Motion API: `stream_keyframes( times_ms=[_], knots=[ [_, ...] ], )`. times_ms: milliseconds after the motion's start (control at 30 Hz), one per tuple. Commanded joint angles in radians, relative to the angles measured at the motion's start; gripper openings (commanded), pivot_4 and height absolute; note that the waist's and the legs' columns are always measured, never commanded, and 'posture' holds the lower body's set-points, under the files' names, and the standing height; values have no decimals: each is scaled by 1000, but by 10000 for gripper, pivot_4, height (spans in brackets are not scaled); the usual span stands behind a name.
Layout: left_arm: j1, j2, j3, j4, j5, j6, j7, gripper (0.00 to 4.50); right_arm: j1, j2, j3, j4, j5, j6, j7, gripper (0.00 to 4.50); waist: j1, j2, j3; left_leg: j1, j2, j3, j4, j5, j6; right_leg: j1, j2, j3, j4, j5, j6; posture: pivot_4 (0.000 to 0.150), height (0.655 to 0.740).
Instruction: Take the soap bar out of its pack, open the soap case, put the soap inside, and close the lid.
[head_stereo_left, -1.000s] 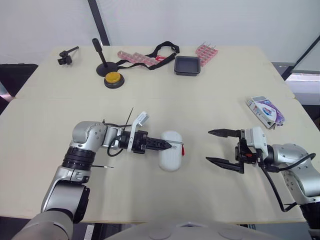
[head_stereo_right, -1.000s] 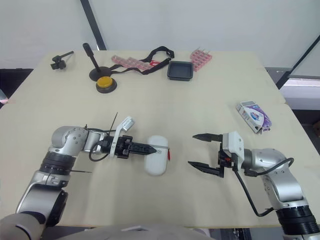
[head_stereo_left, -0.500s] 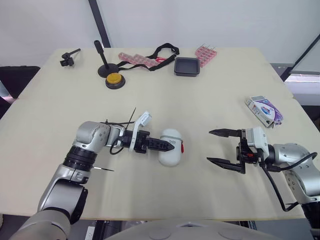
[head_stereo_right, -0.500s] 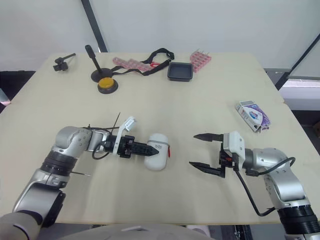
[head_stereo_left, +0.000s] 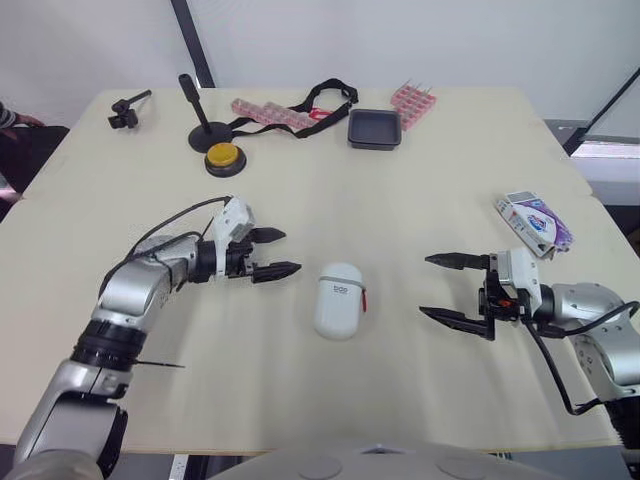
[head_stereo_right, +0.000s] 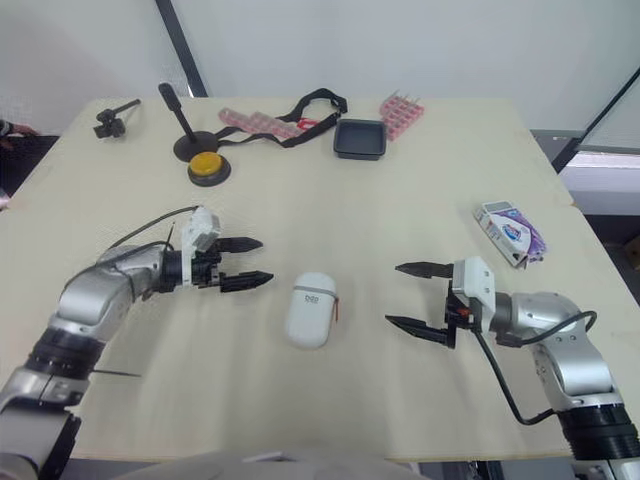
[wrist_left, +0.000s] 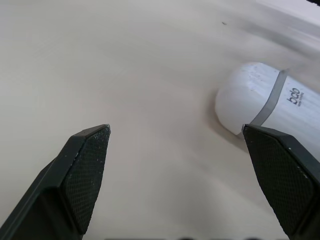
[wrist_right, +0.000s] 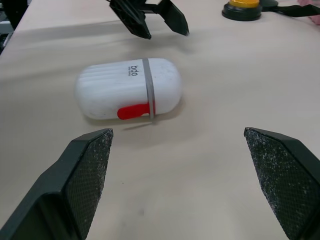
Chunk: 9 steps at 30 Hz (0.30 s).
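— Where is the soap case?
— The soap case (head_stereo_left: 339, 300) lies flat on the bench (head_stereo_left: 420, 190) with its lid shut. Its long axis runs roughly toward and away from the robot. A grey band (wrist_right: 148, 87) runs round it, and a red tab (wrist_right: 134, 111) shows on its right-hand side.

— And the left pincer?
— The left pincer (head_stereo_left: 290, 251) is just left of the case and a little farther from the robot. Its tips point toward the case but are apart from it. It is open and has hold of nothing.

— The right one?
— The right pincer (head_stereo_left: 425, 285) is to the right of the case, with a stretch of bare bench between them. It is spread wide and empty, its tips aimed at the side with the red tab.

— What about the soap pack?
— The soap pack (head_stereo_left: 533, 222) lies well to the right of the case and somewhat farther back, beyond the right pincer, with nothing touching it. I cannot tell whether it has been opened.

— Anything else near the case?
— Nothing near it. Far behind it are a yellow button (head_stereo_left: 224, 157), back and to the left, and a black tray (head_stereo_left: 375, 130) almost straight behind.
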<state>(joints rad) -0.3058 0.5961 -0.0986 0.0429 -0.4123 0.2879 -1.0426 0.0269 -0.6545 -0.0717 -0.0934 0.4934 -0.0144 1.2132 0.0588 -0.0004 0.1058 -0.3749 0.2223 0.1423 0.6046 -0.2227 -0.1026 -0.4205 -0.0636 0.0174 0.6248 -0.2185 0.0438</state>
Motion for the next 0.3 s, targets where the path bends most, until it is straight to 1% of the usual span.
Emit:
stream_keyframes(
  times_ms=[33,167,300],
  knots=[
    [54,-21,49,-31,66,-147,68,44933,18,18,-38,32,-25,-68,-24,45000,0,0,0,0,0,0,0,0,0,0,0,0,0,0,0,1500,7291],
    [114,-64,59,-26,113,-185,163,44933,36,49,-49,88,-46,-121,-53,45000,-4,0,0,1,0,1,3,0,1,0,-1,1,2,-2,-3,1500,7291],
    [147,-87,54,-20,174,-208,238,44933,44,65,-58,108,-40,-130,-77,45000,-6,0,0,2,0,1,4,0,2,0,-1,2,4,-3,-5,1500,7291]
  ],
)
